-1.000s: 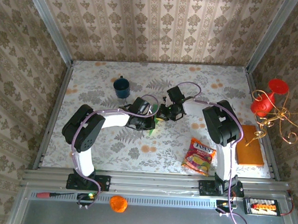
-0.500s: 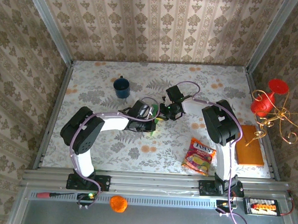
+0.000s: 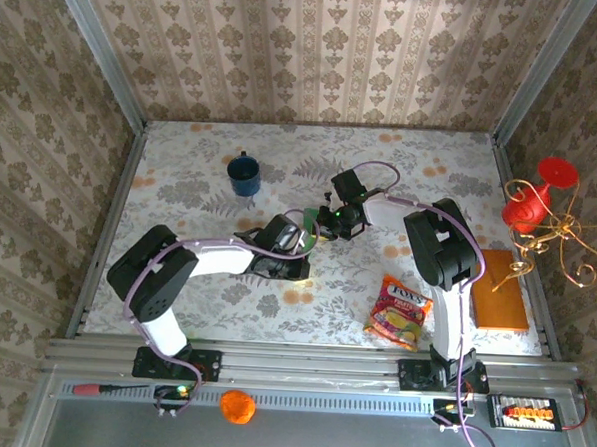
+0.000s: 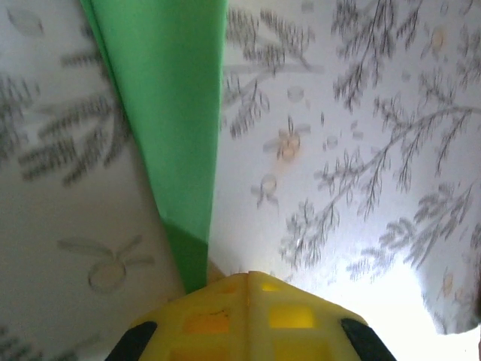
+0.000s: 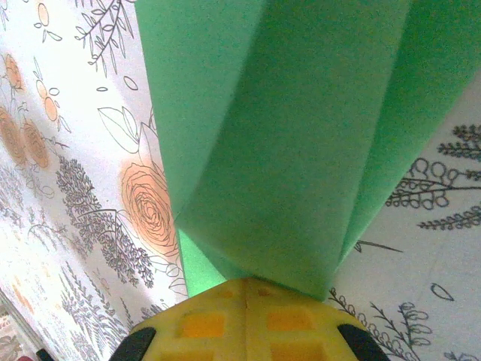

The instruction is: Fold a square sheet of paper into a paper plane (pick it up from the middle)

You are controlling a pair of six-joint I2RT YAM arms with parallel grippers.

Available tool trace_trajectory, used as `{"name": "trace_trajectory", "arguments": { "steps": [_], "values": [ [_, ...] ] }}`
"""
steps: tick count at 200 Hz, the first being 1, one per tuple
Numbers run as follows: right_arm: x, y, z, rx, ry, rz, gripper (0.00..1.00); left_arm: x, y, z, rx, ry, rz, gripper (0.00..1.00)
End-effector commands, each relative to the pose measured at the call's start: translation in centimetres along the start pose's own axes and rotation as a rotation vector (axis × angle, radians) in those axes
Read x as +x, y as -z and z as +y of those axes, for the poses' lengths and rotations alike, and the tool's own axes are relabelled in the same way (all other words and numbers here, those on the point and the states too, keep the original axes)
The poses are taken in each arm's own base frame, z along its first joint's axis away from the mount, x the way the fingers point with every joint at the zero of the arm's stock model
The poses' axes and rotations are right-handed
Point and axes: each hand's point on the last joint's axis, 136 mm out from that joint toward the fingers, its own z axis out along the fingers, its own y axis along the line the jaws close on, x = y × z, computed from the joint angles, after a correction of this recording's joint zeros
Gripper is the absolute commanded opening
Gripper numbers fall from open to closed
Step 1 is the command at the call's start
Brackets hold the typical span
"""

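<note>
1. Table (image 3: 382,158), covered in a white cloth printed with grey ferns and orange flowers. It carries items 5, 6 and 8.
2. Left arm (image 3: 211,259), white and black links, reaching in towards mid-table.
3. Right arm (image 3: 442,251), same build, bent back to meet the left one.
4. Red and gold ornament (image 3: 535,201), curled wire with red cups, far out to the right of the right gripper, past the table edge.
5. Flat orange-brown board (image 3: 500,289), rectangular, well to the right of the right gripper and nearer the arm bases.
6. Colourful snack packet (image 3: 399,311), red with multicoloured sweets pictured. Its top lettering appears to read "FOX'S"; the smaller print is illegible. It lies on the near right of the right gripper.
7. Bright-green paper (image 5: 293,135), folded into long overlapping panels with sharp creases, stretched between the two grippers just above the cloth. From the left wrist it narrows to a slim strip (image 4: 176,113).
8. Dark blue mug (image 3: 245,175), upright, beyond and left of the left gripper, well apart.
9. Orange ball (image 3: 237,406), on the metal ledge below the arm bases.
10. Red-handled screwdriver (image 3: 100,387), same ledge, further left.
11. Left gripper (image 4: 248,282), yellow fingers pinched together on the narrow end of the green paper.
12. Right gripper (image 5: 246,289), yellow fingers clamped together on the stacked folds of the same paper.
</note>
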Motion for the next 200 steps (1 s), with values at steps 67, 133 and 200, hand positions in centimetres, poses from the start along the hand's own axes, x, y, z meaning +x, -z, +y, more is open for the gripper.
{"name": "trace_trajectory", "arguments": {
  "steps": [67,133,200],
  "values": [
    [4.5,-0.4,-1.6,0.079,-0.148,-0.003,0.04,-3.5,5.5,-0.2,0.029,0.055,-0.147,0.06],
    [4.9,-0.3,-0.5,0.038,-0.181,-0.036,0.04,-5.8,1.3,-0.6,0.102,0.111,-0.106,0.04],
    [4.2,0.4,0.8,0.007,-0.126,-0.040,0.04,-3.6,-0.3,2.0,0.007,0.151,-0.034,0.02]
  ]
}}
